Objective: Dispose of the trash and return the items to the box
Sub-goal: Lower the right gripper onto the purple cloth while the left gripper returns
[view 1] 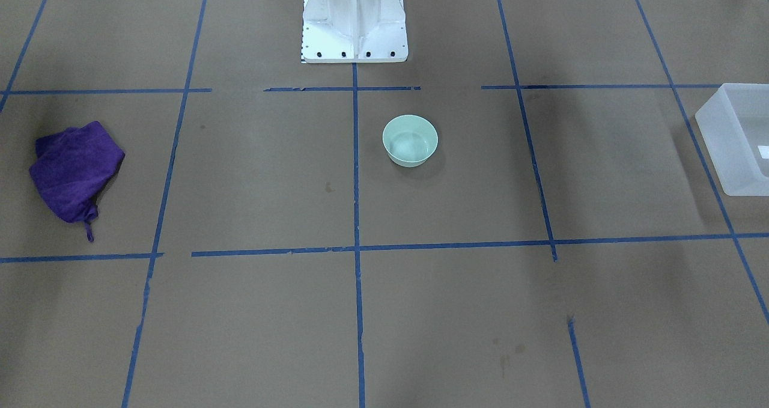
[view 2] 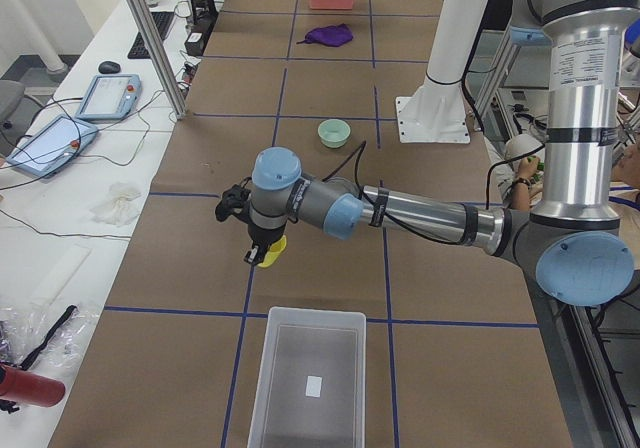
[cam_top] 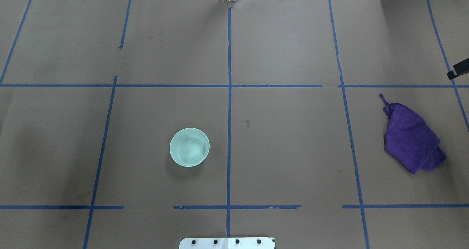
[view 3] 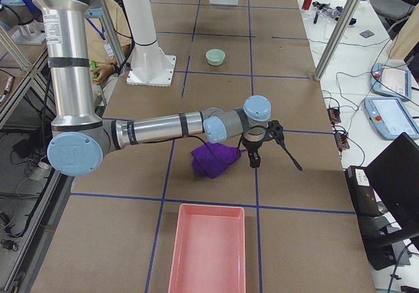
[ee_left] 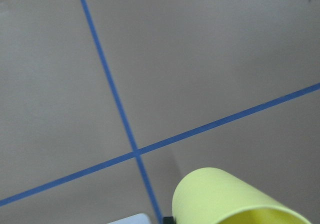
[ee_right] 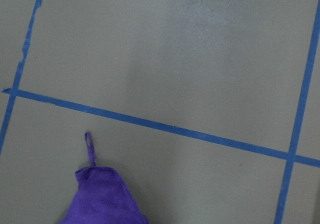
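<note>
Since the box (view 2: 312,314) is the big target, sitting open at the robot's left end of the worktop (cam_top: 285,150), I'd carry the load right over its open middle, past the rim, not just up to the edge. The purple cloth (cam_top: 410,139) is way off at the other end by the right gripper (view 3: 255,157), and the green bowl (cam_top: 189,152) sits upright on its own near the robot's base, so neither should get in the way. The yellow cup (view 2: 270,252) is up off the worktop at the left gripper (view 2: 257,256), just short of the box and not over it yet. It looks light, so I'd go low before letting go or it might bounce out. As for the jaws, the left ones stand nearly closed, though the wrist camera only shows the cup tucked close under it. Can't tell how wide the right ones stand
</note>
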`<state>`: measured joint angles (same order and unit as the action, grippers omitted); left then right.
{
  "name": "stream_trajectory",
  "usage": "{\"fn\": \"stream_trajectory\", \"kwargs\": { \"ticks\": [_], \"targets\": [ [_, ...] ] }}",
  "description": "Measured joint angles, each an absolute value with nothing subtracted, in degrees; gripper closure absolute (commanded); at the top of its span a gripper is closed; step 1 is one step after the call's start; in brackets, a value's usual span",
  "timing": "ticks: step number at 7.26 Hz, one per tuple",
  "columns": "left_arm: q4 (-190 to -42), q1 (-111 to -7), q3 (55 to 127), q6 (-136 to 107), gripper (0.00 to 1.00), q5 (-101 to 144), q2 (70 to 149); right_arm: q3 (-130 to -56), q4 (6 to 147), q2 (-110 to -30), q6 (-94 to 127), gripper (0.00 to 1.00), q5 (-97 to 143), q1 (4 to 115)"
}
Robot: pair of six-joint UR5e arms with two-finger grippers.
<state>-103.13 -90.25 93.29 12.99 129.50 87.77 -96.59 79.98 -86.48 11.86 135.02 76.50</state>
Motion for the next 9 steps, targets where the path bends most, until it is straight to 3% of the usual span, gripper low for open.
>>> {"fn": "stream_trajectory", "kwargs": {
  "ticks": [3, 6, 7, 8, 9],
  "targets": [
    [-103.01, -92.57, 82.66, 17.6, 1.0, 129.7, 87.1, -99.67, 79.98, -86.73, 21.34, 0.0, 134.93, 72.08],
    [-106.32, -85.76, 77.97, 12.82, 0.99, 134.54, 87.04, -100.92, 80.06, -87.7, 22.7, 0.0, 134.52, 70.5],
    [-109.31, -83.36, 76.3, 11.26, 0.52, 135.31, 87.02, -101.04, 80.07, -88.04, 22.76, 0.0, 134.56, 70.23],
    [-112.55, -81.82, 74.68, 10.48, 0.34, 135.51, 86.99, -101.18, 80.05, -88.22, 23.18, 0.0, 134.73, 69.83],
    [-114.25, -81.13, 74.41, 10.15, 0.27, 135.51, 86.96, -101.47, 80.01, -88.35, 24.93, 0.0, 134.82, 68.81]
  ]
}}
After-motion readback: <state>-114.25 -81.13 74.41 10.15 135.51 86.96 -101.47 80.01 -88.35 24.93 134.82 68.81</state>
